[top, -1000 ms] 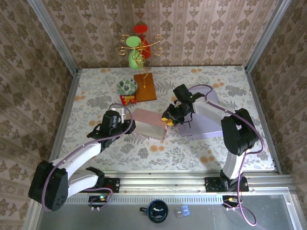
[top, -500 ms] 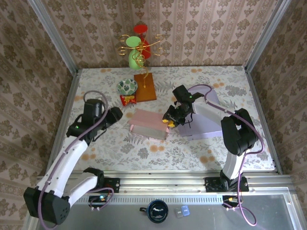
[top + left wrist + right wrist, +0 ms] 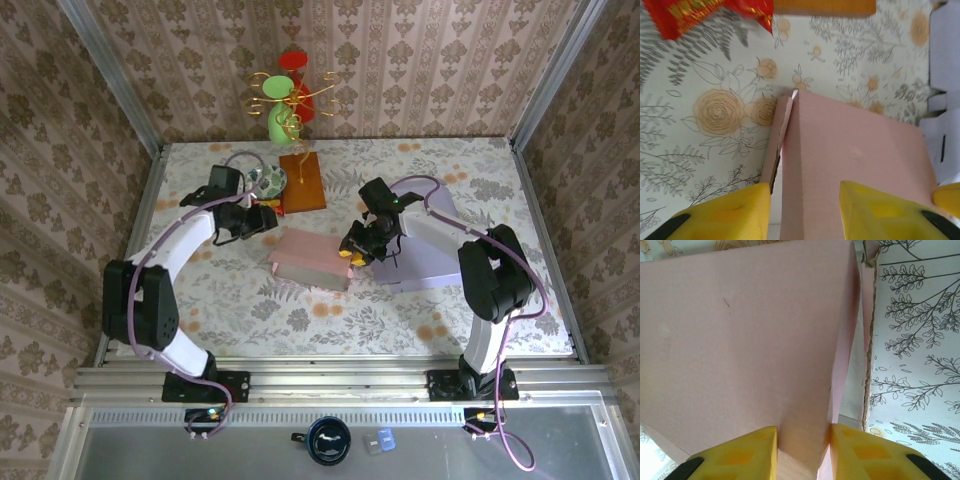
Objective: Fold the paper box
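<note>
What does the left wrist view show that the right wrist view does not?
Left wrist adds the red snack packet, the wooden board and the lavender sheet, with the left gripper open over a corner of the pink box. Right wrist adds the right gripper pinching a panel of it. Both share that box and the floral tablecloth.

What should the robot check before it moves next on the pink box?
1. Right tool pinching the pink paper box: ok.
2. Left tool open: ok.
3. Box's loose left side flap lined up with left tool: ok.
4. Red crinkled snack packet clear of the box: ok.
5. Box fully folded: not ok, flap leans out.
6. Flat lavender cardboard sheet apart from box: ok.
</note>
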